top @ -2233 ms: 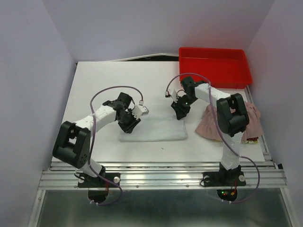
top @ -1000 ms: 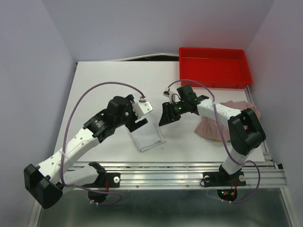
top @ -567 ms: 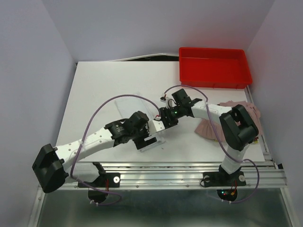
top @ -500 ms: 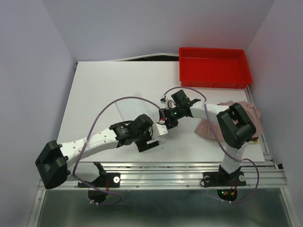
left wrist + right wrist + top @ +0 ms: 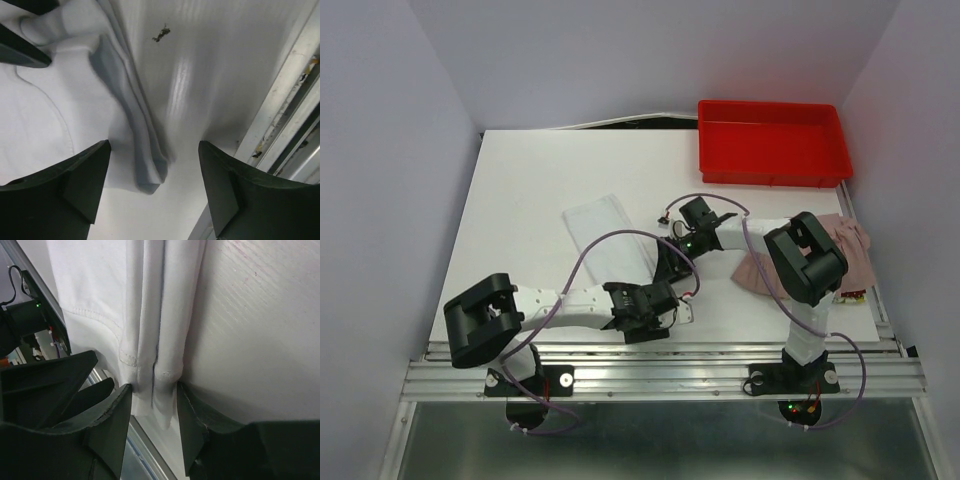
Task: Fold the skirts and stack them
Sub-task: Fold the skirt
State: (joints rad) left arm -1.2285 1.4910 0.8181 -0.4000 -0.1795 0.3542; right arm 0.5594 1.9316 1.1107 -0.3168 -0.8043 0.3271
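Now right hand point(image 5: 152, 390) pinches the white skirt point(image 5: 95, 285); left hand point(image 5: 154, 150) gapes empty above its fold.

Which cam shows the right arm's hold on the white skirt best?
Right wrist: right fingers pinch the white skirt's folded hem, close up. Top external shows most of the skirt, but the pinch is hidden. Left wrist shows a loose fold between the open left fingers, and the right fingers only in a corner.
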